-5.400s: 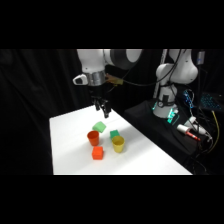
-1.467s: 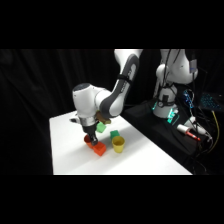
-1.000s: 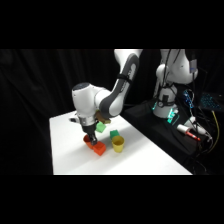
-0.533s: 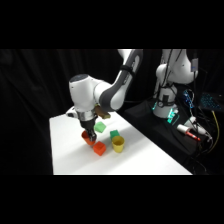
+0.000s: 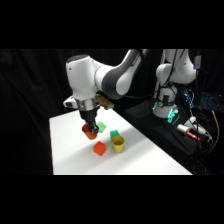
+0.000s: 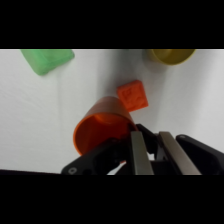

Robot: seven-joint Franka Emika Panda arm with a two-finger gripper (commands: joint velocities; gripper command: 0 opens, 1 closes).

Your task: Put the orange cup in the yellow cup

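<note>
My gripper (image 5: 92, 131) is shut on the rim of the orange cup (image 5: 88, 133), which hangs tilted just above the white table (image 5: 70, 155). The wrist view shows the orange cup (image 6: 100, 131) on its side, mouth toward the lower left, with my gripper (image 6: 150, 146) pinching its wall between both fingers (image 6: 140, 159). To the right of the held cup, the yellow cup (image 5: 118, 144) stands upright on the table. In the wrist view only the lower part of the yellow cup (image 6: 172, 55) shows, at the top edge.
An orange-red cube (image 5: 99, 148) (image 6: 133, 96) lies between the held cup and the yellow cup. Two green blocks (image 5: 101, 127) (image 5: 114, 134) sit behind them; one green block (image 6: 47, 59) shows in the wrist view. A second robot base and cables (image 5: 170, 110) stand at the right, off the table.
The gripper came down on the orange cup, shut on its rim, and has lifted it slightly up and to the left, tilted. The cube has been turned and nudged slightly; yellow cup and green blocks stay in place.
</note>
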